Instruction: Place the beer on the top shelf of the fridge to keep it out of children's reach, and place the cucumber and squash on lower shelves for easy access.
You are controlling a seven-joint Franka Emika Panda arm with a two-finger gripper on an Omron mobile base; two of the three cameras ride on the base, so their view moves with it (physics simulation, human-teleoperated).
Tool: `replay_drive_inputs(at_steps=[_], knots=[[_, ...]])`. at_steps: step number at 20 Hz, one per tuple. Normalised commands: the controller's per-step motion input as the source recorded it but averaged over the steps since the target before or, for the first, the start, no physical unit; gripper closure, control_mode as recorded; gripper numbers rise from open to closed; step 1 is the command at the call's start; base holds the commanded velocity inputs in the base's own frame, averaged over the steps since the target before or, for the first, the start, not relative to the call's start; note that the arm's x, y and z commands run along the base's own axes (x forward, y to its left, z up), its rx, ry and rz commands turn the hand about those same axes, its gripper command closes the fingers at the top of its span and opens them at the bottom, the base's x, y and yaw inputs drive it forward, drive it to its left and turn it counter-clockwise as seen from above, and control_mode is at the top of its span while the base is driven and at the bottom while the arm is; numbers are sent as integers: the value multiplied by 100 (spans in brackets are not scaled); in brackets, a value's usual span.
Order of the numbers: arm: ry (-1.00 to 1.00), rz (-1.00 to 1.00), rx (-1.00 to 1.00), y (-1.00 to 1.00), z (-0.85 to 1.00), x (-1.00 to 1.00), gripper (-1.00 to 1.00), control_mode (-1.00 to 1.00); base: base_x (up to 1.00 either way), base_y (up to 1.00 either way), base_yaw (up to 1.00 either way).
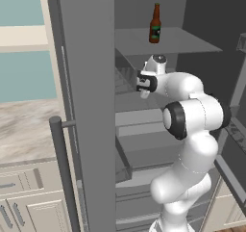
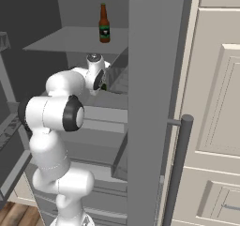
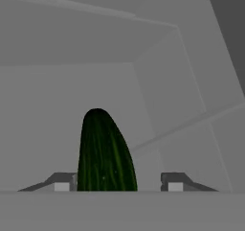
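Cucumber (image 3: 105, 153): dark green rod lying inside the fridge (image 1: 86, 106) on a lower shelf, between the fingertips.
End effector (image 3: 118, 183): jaws parted, gap on the right, releasing.
Advice: withdraw straight back.
Beer (image 1: 154, 24): upright on top shelf (image 1: 182, 42).

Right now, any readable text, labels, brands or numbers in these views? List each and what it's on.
No text can be read anywhere.
Beer bottle on the top shelf: has a green label with a pale mark, too small and blurred to read.
Cucumber, fridge door and cabinets: no print or markings.
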Motion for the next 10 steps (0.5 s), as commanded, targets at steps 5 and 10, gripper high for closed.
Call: replay_drive_inputs(at_steps=[5,10], knots=[[-3,0,0,0,-35,5,-100,-100,0,0,0],[-7,1,0,0,-23,-13,-100,-100,0,0,0]])
